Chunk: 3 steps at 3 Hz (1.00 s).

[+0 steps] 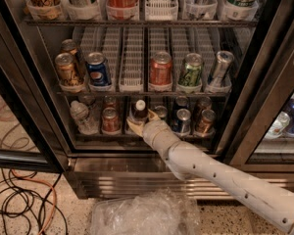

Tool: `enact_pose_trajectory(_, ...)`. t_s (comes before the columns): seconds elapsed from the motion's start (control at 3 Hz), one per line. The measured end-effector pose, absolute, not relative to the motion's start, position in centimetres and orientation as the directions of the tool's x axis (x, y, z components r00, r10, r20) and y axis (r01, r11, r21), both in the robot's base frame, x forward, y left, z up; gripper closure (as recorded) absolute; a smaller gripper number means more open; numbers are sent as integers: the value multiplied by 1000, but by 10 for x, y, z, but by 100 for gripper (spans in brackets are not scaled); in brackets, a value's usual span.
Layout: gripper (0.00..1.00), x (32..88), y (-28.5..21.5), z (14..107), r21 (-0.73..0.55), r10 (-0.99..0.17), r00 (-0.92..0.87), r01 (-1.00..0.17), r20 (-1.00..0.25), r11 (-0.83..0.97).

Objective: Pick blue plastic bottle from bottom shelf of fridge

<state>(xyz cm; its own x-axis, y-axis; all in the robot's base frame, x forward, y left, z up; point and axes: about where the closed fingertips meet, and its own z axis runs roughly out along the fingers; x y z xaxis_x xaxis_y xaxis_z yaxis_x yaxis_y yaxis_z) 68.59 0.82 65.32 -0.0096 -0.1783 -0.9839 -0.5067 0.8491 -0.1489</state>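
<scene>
The blue plastic bottle (139, 111), dark with a white screw cap and unreadable pale label, stood on the fridge's (118, 181) wire bottom shelf (92, 135); the smooth cream gripper (142, 122) sat at its base, grip impossible to tell

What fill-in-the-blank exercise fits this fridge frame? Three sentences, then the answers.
1. The gripper is inside the fridge at the ___ shelf.
2. The bottle at the gripper has a ___ cap.
3. The red can, green can and silver can stand one shelf ___ the bottle.

Missing words: bottom; white; above.
</scene>
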Motion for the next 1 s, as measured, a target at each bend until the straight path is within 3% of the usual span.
enact_pose_trajectory(0.33, 100, 682, -9, 703, -205, -179, 100, -477, -979, 855)
enact_pose_trajectory(1.0, 100, 663, -23, 720, -149, -121, 89, -479, -989, 865)
